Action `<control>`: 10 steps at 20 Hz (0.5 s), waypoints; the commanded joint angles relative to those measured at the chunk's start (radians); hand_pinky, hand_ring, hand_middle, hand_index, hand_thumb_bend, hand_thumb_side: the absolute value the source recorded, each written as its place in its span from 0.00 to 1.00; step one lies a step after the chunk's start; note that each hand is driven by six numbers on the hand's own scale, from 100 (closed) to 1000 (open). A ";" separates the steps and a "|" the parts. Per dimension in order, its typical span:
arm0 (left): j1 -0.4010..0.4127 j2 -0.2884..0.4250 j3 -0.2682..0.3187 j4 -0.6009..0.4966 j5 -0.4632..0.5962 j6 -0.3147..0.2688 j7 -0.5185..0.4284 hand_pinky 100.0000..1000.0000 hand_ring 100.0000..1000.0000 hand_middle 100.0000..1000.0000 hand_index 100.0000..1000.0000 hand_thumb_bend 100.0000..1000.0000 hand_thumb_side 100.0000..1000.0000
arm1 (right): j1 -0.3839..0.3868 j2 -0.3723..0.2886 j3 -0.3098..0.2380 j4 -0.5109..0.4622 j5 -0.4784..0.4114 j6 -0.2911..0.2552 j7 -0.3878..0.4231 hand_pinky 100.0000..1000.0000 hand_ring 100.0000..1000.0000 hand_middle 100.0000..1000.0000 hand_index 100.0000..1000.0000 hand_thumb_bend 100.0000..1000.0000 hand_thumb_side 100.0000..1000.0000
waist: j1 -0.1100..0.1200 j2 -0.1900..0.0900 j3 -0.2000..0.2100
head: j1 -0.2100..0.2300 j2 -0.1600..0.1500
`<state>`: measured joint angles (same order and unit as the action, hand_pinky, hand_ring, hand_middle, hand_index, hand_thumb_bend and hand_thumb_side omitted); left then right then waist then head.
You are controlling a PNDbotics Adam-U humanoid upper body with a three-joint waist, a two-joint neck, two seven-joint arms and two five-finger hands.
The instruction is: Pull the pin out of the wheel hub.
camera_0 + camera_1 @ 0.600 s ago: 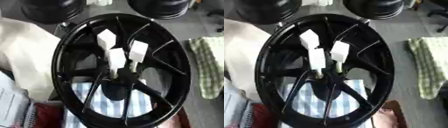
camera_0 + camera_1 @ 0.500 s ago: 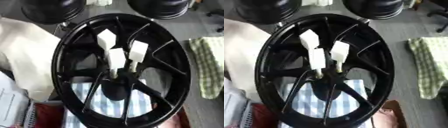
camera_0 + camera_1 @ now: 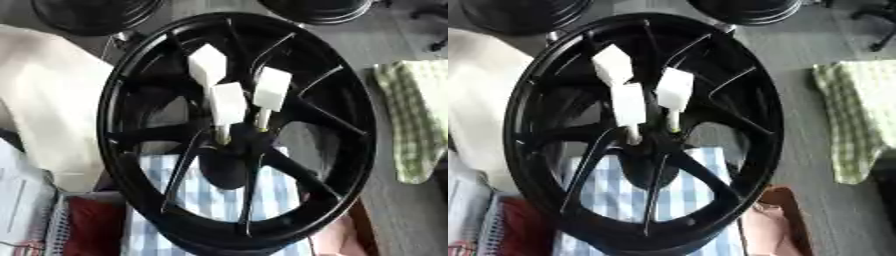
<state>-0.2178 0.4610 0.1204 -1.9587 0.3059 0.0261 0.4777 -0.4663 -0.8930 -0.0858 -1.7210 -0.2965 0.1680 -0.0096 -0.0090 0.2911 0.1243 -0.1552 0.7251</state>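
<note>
Neither of your hands shows — finger state unknowable. Three white pins (image 3: 229,104) still stand in the wheel hub (image 3: 229,150), seemingly unmoved.

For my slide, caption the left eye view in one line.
Three white-headed pins stand in the hub of a black wheel over blue checked cloth; no hand shows.

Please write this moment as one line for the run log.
stage: before grasp | wheel: black, lying flat | pins: three white, in hub | hands: not in view

Soft daylight, even — whole frame blurred; glare on white pins (image 3: 229,103).
</note>
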 commanded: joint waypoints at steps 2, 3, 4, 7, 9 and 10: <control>-0.013 0.137 -0.006 -0.024 -0.058 0.007 -0.026 0.74 0.72 0.63 0.76 0.19 0.62 | -0.005 -0.035 -0.013 -0.024 -0.002 -0.001 -0.001 0.81 0.63 0.55 0.61 0.03 0.40 | 0.004 -0.011 0.002 | -0.019 -0.004; -0.013 0.187 -0.011 -0.024 -0.089 0.012 -0.044 0.73 0.72 0.63 0.76 0.19 0.60 | -0.004 -0.038 -0.012 -0.026 -0.001 -0.001 0.000 0.81 0.63 0.55 0.61 0.03 0.40 | 0.006 -0.011 0.003 | -0.022 -0.002; -0.014 0.233 -0.015 -0.023 -0.120 0.016 -0.061 0.73 0.72 0.63 0.76 0.19 0.59 | -0.003 -0.041 -0.012 -0.028 0.000 -0.001 0.000 0.81 0.63 0.55 0.61 0.03 0.40 | 0.008 -0.010 0.003 | -0.024 -0.001; -0.024 0.369 -0.034 -0.018 -0.198 0.033 -0.148 0.73 0.72 0.63 0.76 0.19 0.58 | 0.004 -0.044 -0.014 -0.034 0.002 -0.001 0.000 0.81 0.63 0.55 0.61 0.03 0.40 | 0.012 -0.007 0.004 | -0.028 0.003; -0.040 0.452 -0.048 -0.003 -0.223 0.049 -0.224 0.74 0.72 0.63 0.76 0.20 0.59 | 0.010 -0.045 -0.017 -0.038 0.003 -0.002 -0.003 0.81 0.63 0.55 0.61 0.02 0.40 | 0.014 -0.004 0.004 | -0.026 0.000; -0.050 0.493 -0.055 0.007 -0.243 0.054 -0.270 0.74 0.71 0.63 0.76 0.20 0.59 | 0.014 -0.046 -0.018 -0.039 0.003 -0.002 -0.005 0.81 0.63 0.55 0.61 0.03 0.40 | 0.014 -0.002 0.003 | -0.025 -0.002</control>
<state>-0.2574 0.8688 0.0654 -1.9514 0.0870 0.0740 0.2508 -0.4457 -0.8946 -0.0863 -1.7375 -0.2956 0.1680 -0.0109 0.0039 0.3015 0.1273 -0.1788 0.7275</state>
